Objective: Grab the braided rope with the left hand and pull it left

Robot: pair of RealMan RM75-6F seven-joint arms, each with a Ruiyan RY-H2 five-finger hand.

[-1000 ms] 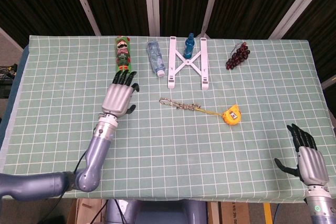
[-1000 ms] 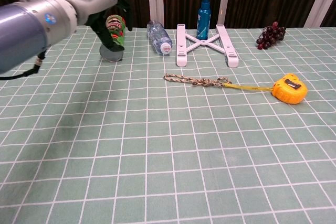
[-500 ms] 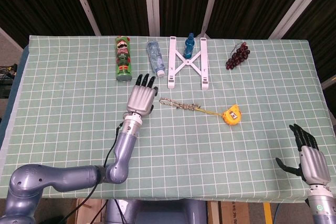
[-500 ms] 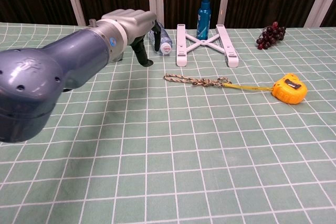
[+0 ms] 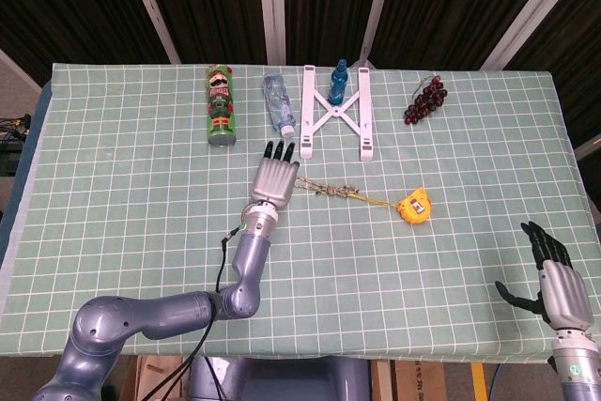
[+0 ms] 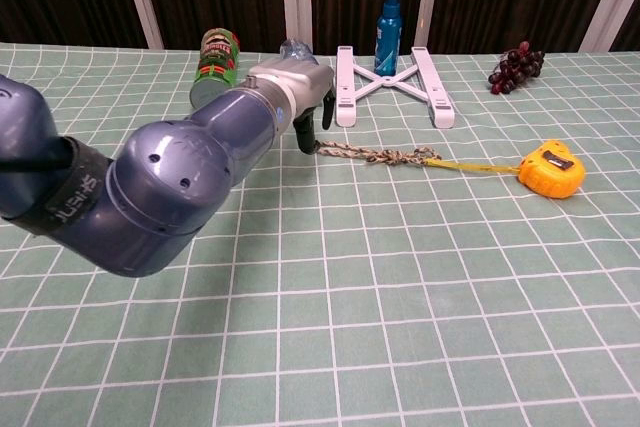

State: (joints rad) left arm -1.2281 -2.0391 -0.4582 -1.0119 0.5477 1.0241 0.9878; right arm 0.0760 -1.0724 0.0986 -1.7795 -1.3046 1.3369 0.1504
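The left hand (image 5: 275,179) hovered with fingers apart, holding nothing, over the near end of the braided rope (image 5: 326,189), which lay beside the tape measure (image 5: 413,205), poised to grab.

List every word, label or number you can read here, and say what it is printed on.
"SH-H" (partly legible): on the black band around the left arm's grey upper link, chest view.
Green and red cylindrical can: printed label, too blurred to read.
Clear plastic water bottle: label unreadable.
Blue spray bottle: print too small.
Yellow tape measure: no legible marking.
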